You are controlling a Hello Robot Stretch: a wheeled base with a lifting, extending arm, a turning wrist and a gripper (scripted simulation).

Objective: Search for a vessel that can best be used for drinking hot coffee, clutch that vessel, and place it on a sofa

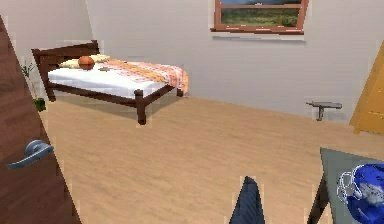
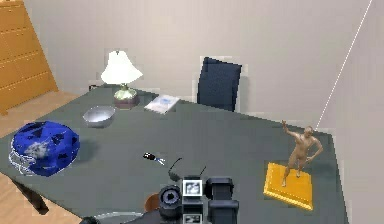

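No cup shape stands out among the things on the dark grey table [image 2: 230,140]. My gripper [image 2: 166,201] shows at the arm side view's bottom edge, low over the table's near side, beside the white marker squares. Its far end is hard to make out, so I cannot tell whether it holds anything. A small dark thin thing [image 2: 153,157] lies on the tabletop just beyond it. Farther out stand a grey bowl [image 2: 98,117] and a white-shaded lamp [image 2: 121,75].
A blue mesh object [image 2: 43,148] sits at the table's left end, a figurine on an orange base [image 2: 292,172] at the right, a dark chair [image 2: 218,82] behind. The forward view has a bed [image 1: 110,78], a brown door [image 1: 28,150], open wood floor and a small grey object [image 1: 322,106].
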